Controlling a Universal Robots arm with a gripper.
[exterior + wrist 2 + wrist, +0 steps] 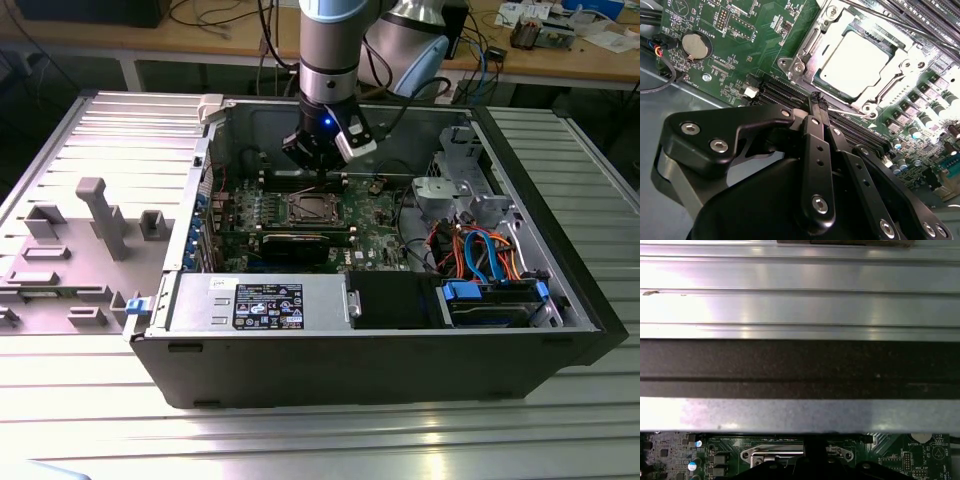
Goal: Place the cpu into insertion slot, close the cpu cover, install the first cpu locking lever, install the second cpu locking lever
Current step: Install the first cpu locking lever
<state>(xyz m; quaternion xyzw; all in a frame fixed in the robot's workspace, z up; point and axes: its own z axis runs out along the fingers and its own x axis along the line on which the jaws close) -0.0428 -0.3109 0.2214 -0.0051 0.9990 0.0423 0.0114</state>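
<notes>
Ribbed metal desk carries an open computer case. Within the case, the cpu sits in the insertion slot under the closed cpu cover; just beside it, the hand hangs, fingers pressed together on a thin wire lever.

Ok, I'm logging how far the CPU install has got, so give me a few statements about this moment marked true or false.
1. The cpu sits in the insertion slot. True.
2. The cpu cover is folded down over the chip. True.
3. The gripper is spread wide open. False: its fingers are together, at a thin wire lever beside the socket.
4. The computer case is closed. False: its side is open.
</notes>
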